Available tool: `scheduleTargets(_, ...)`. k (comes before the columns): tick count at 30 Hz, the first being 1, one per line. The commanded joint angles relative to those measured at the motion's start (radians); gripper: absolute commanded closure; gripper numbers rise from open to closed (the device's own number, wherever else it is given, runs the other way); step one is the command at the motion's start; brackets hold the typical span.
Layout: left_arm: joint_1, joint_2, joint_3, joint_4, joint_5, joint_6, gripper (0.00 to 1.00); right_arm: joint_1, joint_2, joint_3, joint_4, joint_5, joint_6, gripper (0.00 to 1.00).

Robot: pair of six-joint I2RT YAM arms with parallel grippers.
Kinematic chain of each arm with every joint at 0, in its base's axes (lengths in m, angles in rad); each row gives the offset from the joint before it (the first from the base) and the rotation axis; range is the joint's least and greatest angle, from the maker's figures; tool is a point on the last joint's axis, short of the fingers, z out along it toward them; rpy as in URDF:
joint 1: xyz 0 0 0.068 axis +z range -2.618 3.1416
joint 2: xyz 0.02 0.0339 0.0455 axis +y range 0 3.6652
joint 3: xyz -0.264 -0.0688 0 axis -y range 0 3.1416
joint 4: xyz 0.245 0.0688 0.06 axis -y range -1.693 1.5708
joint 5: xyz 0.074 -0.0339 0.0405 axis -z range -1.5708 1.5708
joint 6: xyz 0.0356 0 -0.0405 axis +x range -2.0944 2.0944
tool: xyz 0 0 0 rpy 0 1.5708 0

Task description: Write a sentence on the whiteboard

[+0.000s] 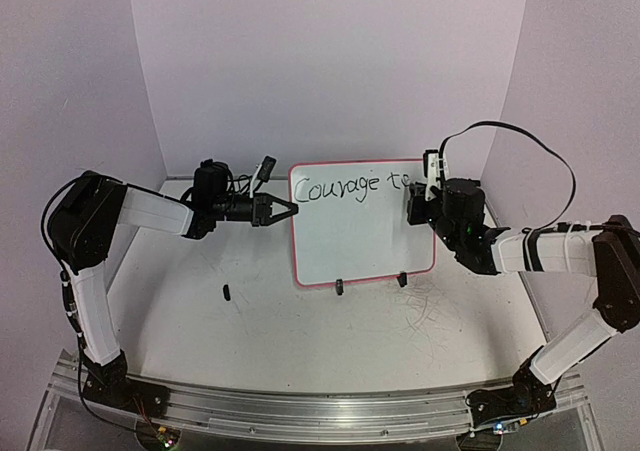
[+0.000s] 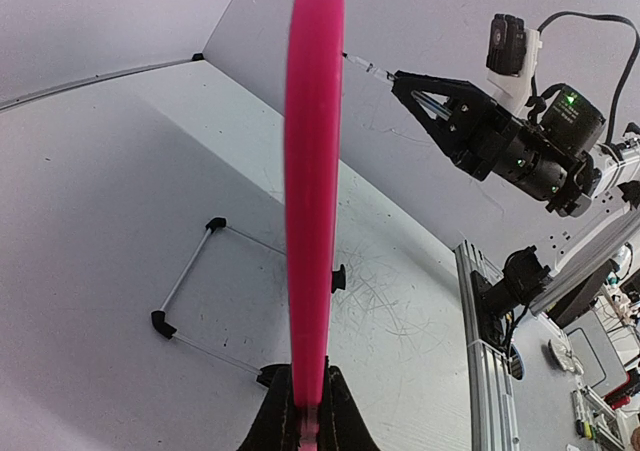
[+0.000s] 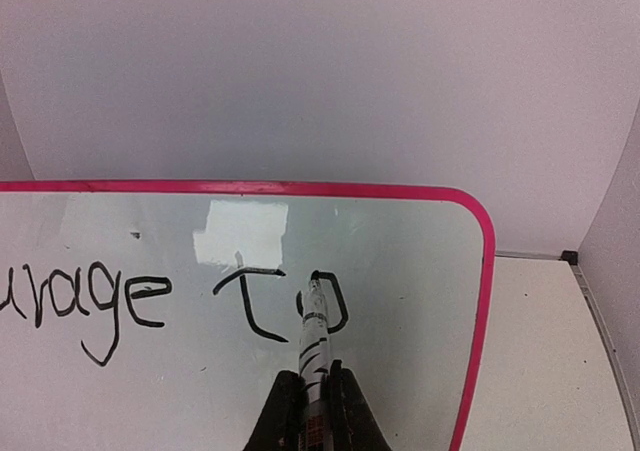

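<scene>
Striped marker (image 3: 314, 336) tip at whiteboard (image 3: 400, 251) "o"

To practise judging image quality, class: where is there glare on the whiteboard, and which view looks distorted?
Right wrist view: a bright reflected patch on the whiteboard, above the t; the marker tip is sharp. Left wrist view: the board's pink frame looms huge and bowed, wide-angle stretch. Top view: flat, even light, writing legible.

Lab booth: white walls (image 1: 330, 61), aluminium rail (image 1: 320, 413)

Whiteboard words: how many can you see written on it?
2. "Courage" sits at the top left of the whiteboard; "to" is right of it, with the marker tip at the o.
</scene>
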Motion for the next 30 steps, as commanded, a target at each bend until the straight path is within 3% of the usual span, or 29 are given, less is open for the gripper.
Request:
scheduleTargets(1, -0.017, -0.055, 0.012, -0.005, 0.046, 0.023, 1.00, -0.004, -0.004, -0.003, -0.007, -0.035, 0.016, 1.00)
scheduleTargets(23, -0.017, -0.058, 0.010, -0.005, 0.045, 0.023, 1.00, -0.001, -0.024, -0.036, -0.033, -0.026, 0.036, 1.00)
scheduleTargets(27, -0.017, -0.064, 0.003, -0.005, 0.037, 0.024, 1.00, 0.011, -0.105, -0.029, -0.067, -0.033, 0.022, 1.00)
scheduleTargets(30, -0.018, -0.068, -0.006, -0.006, 0.020, 0.016, 1.00, 0.013, -0.220, -0.016, -0.100, -0.121, -0.006, 1.00)
